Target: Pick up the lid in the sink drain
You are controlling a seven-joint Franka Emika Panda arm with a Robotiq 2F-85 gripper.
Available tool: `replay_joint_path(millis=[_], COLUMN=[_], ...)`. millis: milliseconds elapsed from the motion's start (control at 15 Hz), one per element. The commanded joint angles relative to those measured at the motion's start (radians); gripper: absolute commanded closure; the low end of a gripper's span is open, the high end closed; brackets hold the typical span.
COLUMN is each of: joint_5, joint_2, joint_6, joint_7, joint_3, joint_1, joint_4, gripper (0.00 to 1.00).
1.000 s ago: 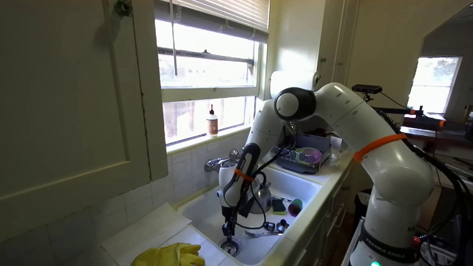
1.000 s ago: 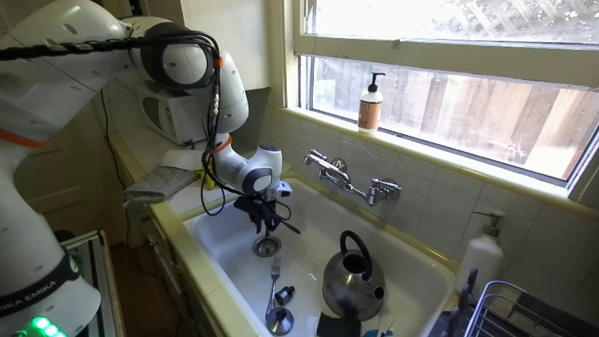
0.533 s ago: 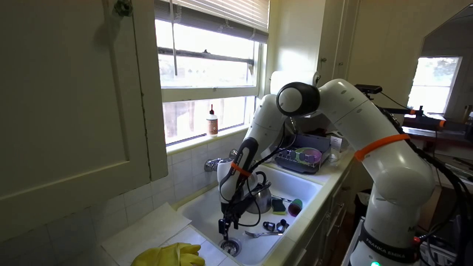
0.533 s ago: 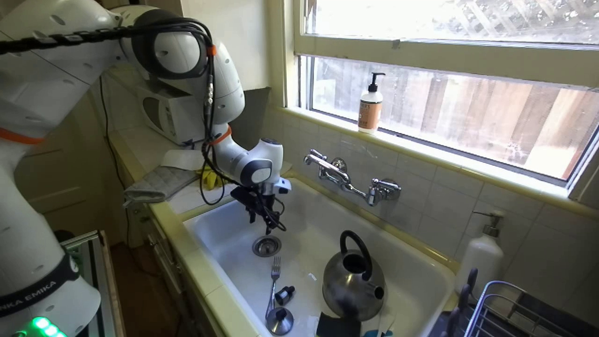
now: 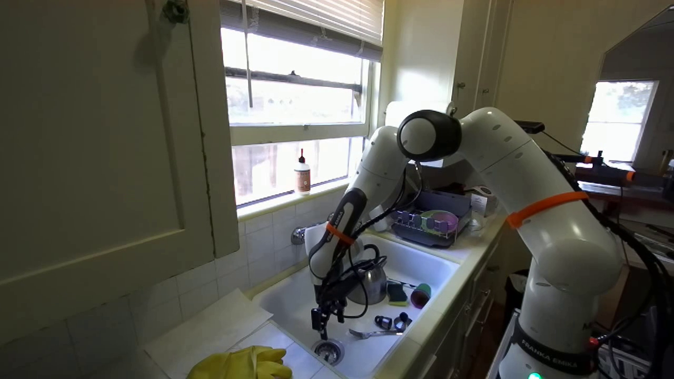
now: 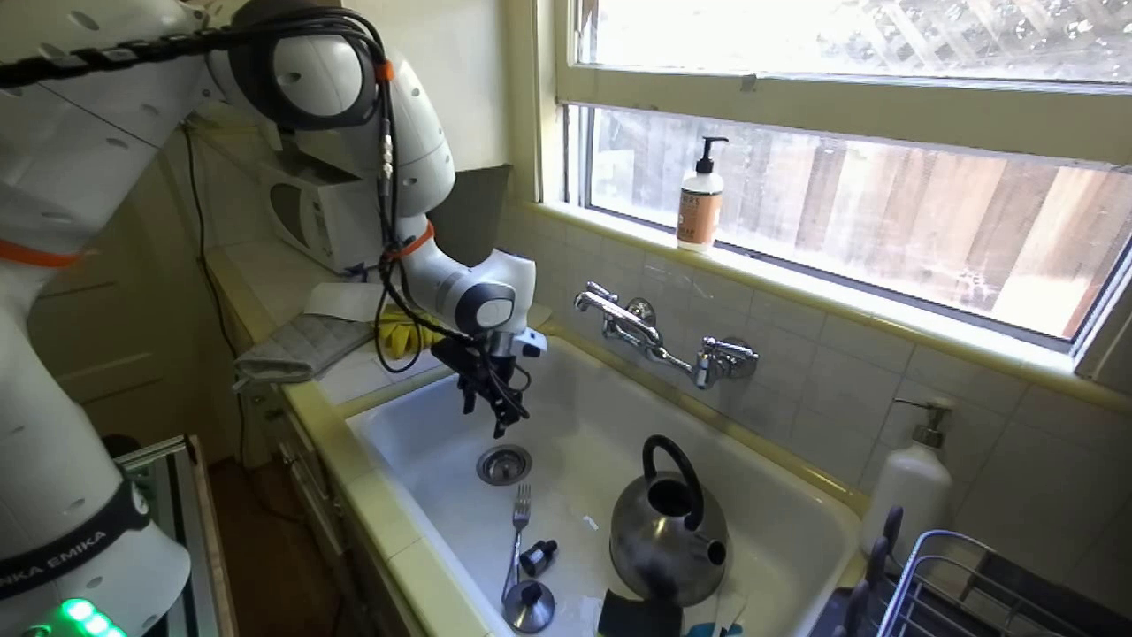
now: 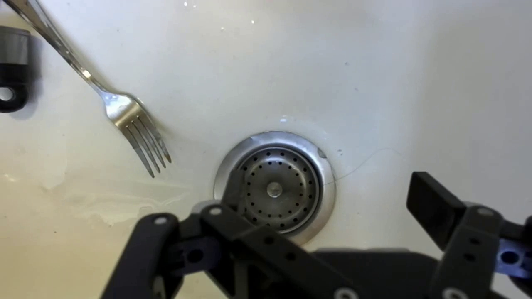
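Note:
The lid [image 7: 286, 176] is a round perforated metal disc with a small central knob. It sits inside the grey ring of the sink drain [image 7: 274, 139], set in the white basin. In the wrist view my gripper [image 7: 330, 195] is open, its fingers wide apart with nothing between them. One finger [image 7: 235, 189] covers the left edge of the lid; the opposite one hangs over bare basin to the right. Both exterior views show the gripper [image 6: 485, 419] raised above the basin floor, close to the drain [image 5: 329, 351] and clear of it.
A fork [image 7: 120, 110] lies beside the drain, with a small dark item [image 6: 538, 557] and a metal funnel-like piece [image 6: 529, 607] farther along. The steel kettle [image 6: 668, 540] stands in the basin. On the wall is a faucet [image 6: 632, 318]. Yellow gloves [image 5: 239, 363] rest on the counter.
My gripper has risen away from the drain and its fingers have spread from close together to wide apart. The lid stays in the drain.

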Motion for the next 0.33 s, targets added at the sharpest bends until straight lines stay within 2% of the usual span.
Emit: replay_joint_path(millis=[0,267], joint_5=[0.009,0.010], joint_2=[-0.028,-0.005], joint_6=[-0.020,-0.004], joint_7=[0.009,-0.007], joint_3=[-0.015,-0.011], joint_1=[0.024,0.019], joint_4=[-0.023,-0.001], gripper=[0.00,0.00])
